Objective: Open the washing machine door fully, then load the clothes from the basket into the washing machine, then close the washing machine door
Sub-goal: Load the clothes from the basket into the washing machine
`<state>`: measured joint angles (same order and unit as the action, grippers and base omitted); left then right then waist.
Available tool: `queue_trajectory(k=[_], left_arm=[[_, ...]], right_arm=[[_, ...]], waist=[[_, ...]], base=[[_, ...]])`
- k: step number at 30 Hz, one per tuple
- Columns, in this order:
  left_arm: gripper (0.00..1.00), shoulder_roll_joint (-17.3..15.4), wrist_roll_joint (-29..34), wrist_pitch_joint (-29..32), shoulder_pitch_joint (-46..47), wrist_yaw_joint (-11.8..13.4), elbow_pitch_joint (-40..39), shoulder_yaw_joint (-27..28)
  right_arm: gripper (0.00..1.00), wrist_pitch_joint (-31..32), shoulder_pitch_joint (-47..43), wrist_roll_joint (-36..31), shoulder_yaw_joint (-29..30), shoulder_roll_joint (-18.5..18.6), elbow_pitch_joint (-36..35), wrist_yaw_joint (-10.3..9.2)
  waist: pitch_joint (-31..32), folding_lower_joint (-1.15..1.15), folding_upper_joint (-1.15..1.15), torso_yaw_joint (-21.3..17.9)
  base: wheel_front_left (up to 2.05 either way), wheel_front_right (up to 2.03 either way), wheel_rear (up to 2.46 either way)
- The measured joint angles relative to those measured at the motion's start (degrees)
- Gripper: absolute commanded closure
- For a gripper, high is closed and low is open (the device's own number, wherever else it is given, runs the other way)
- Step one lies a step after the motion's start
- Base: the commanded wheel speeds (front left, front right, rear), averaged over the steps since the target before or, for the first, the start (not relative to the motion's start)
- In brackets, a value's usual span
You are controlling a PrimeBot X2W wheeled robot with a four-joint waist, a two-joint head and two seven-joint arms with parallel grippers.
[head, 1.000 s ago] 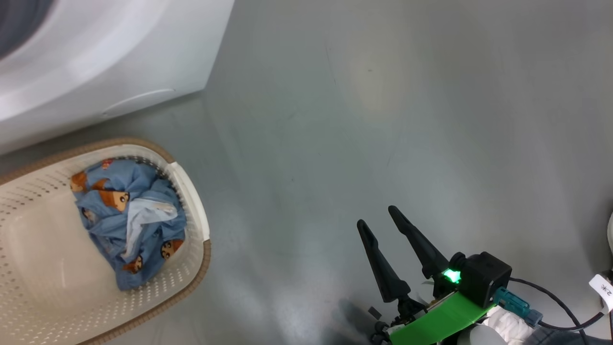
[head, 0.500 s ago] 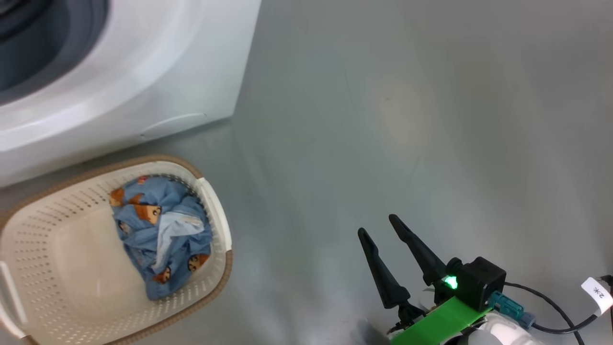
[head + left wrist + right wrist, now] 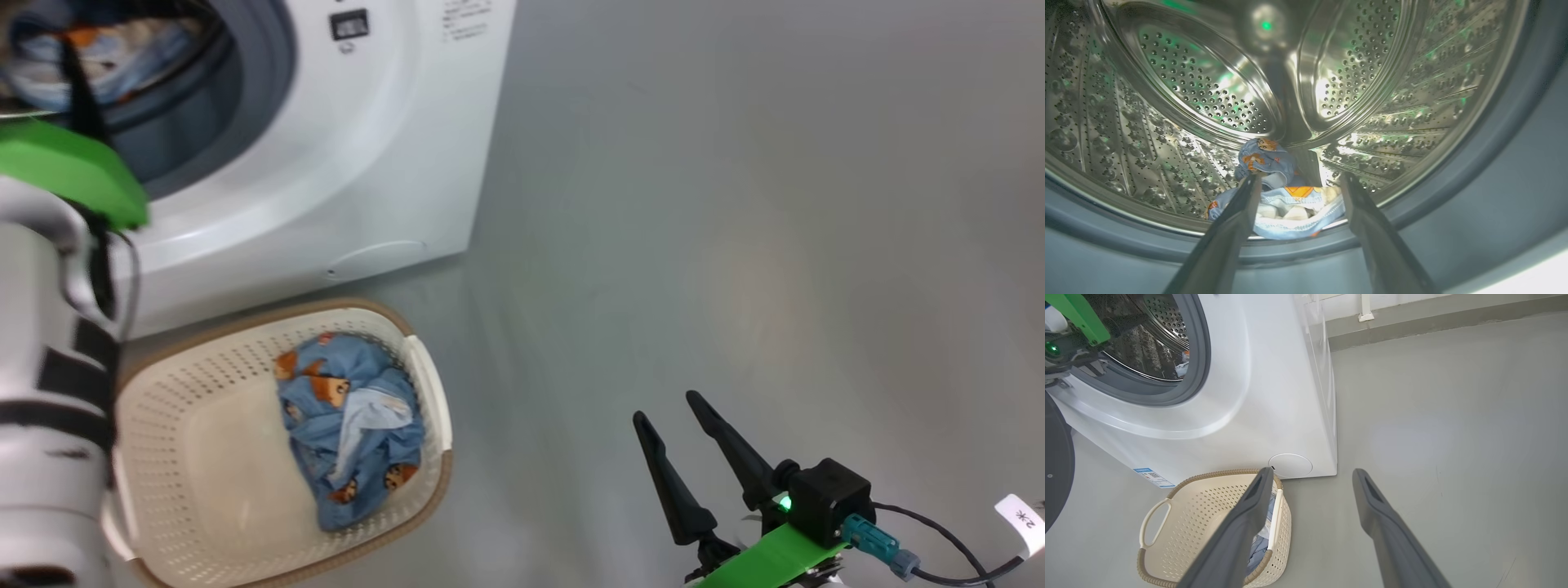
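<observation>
door [image 3: 1057,465] cut off (left edge), clothes [image 3: 139,49] blurred

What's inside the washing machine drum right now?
A bundle of blue tiger-print fabric with a cream-white piece lies at the drum's front lip, beyond the open left end effector. Anything beneath the bundle is covered.

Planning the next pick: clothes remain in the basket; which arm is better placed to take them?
Probably right: the right tool is open, free, facing the basket; the left tool points into the drum.
</observation>
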<state>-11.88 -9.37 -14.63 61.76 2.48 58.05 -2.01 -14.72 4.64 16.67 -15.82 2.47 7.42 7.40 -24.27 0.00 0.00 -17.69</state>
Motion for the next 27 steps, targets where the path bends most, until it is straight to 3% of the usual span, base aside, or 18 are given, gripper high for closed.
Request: queue_trajectory(k=[15,27], left_arm=[[0.0,7.68,-2.8,0.0,-23.78,-2.87,-16.41,1.0],[0.0,9.59,-2.75,0.0,-46.01,-2.85,-30.22,-1.29]], right_arm=[[0.0,0.0,-2.68,-3.02,4.82,0.13,0.18,-0.01],[0.0,0.0,-5.56,-6.61,9.5,0.35,-1.31,0.0]], waist=[[7.62,0.0,0.0,6.41],[13.7,0.0,0.0,12.16]], base=[[0.0,0.0,0.0],[0.0,0.0,0.0]])
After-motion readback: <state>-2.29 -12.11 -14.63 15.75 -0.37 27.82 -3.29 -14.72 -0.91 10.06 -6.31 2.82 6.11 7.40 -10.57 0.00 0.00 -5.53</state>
